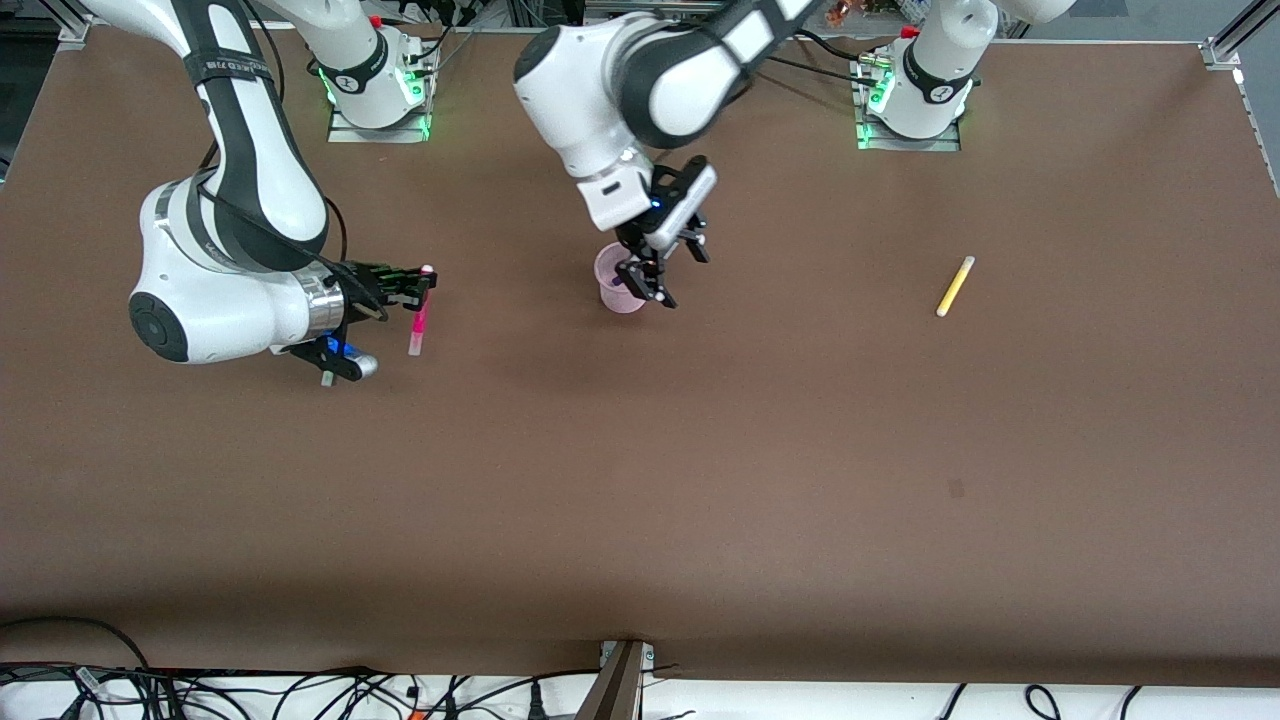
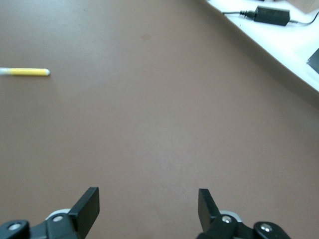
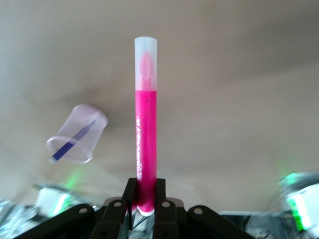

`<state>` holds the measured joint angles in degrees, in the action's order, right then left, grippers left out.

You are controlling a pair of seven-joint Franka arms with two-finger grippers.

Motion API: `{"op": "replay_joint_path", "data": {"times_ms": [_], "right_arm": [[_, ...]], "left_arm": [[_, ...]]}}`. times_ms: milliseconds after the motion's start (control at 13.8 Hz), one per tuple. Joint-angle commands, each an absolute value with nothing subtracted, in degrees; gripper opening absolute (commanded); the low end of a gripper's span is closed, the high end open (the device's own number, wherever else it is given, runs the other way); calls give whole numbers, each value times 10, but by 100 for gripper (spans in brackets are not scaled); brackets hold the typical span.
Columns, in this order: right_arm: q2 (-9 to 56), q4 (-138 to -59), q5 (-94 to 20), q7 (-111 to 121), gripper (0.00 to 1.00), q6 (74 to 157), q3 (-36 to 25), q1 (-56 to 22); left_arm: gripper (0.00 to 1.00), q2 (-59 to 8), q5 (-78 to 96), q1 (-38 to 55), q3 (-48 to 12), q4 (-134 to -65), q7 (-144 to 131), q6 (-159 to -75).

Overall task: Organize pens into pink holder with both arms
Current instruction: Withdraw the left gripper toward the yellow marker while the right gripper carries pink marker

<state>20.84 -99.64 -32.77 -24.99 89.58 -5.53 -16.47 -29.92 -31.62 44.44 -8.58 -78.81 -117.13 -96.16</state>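
My right gripper (image 1: 424,286) is shut on the magenta pink pen (image 1: 419,318), which it holds up above the table toward the right arm's end; the pen (image 3: 146,124) stands straight out of the jaws (image 3: 144,191). The pink holder (image 1: 619,280) stands upright mid-table with a dark purple pen (image 3: 75,140) leaning inside it (image 3: 77,134). My left gripper (image 1: 672,275) hangs high above the table, its fingers (image 2: 89,206) wide apart and empty. A yellow pen (image 1: 955,286) lies flat toward the left arm's end, also in the left wrist view (image 2: 25,72).
The brown table (image 1: 640,480) stretches wide toward the front camera. Cables (image 1: 300,690) and a white strip run along its near edge, and a black power adapter (image 2: 271,14) lies on that strip.
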Motion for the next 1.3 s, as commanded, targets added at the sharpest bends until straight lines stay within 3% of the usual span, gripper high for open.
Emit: {"op": "replay_joint_path", "data": {"times_ms": [0,217,723,1229], "right_arm": [[210,-1005,-389,-311,0,882,-46,-190],[212,-1019,-463,-366,0,904,-37,-250],[222,-1047,-533,-438,0,1034,-37,-399],[256,-1046,-537,-447,0,1083,-37,-424]], "left_arm": [[91,-231,-236,384,-95,-802,-1044,-960],[100,-175,-171,314,-94,-809,-910,-951],[100,-74,-43,143,-95,-860,-556,-902],[100,-62,19,-18,-94,-900,-152,-883]]}}
